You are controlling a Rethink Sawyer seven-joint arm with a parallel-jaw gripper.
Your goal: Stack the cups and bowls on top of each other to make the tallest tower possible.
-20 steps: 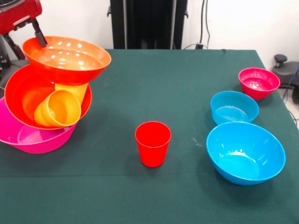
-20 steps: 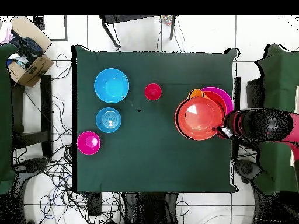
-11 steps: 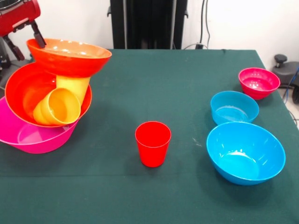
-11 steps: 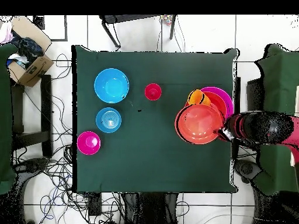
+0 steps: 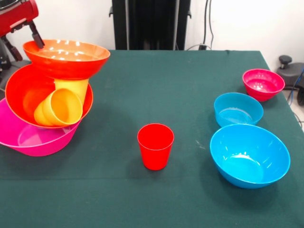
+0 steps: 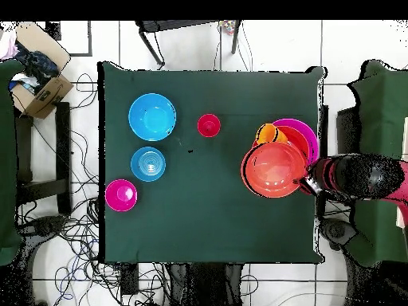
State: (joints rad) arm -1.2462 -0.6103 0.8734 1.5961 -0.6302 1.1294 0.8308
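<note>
A: Where is the tower (image 5: 47, 95) sitting?

B: At the left edge of the front view: the pink bowl (image 5: 28, 137) is carrying an orange-red bowl (image 5: 23, 97), two tipped cups (image 5: 59, 109), and a top orange-red bowl (image 5: 66, 57).

A: Gripper (image 5: 34, 34) condition?

B: One dark finger is touching the top bowl's far rim, upper left; it is not clamped.

A: Remaining parts?

B: The red cup (image 5: 155, 146) is standing centre; the large blue bowl (image 5: 250, 156), small blue bowl (image 5: 238, 109) and magenta bowl (image 5: 263, 84) are sitting at right.

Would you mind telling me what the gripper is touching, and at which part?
The gripper touches the top orange bowl at its rim, on the robot's side.
</note>
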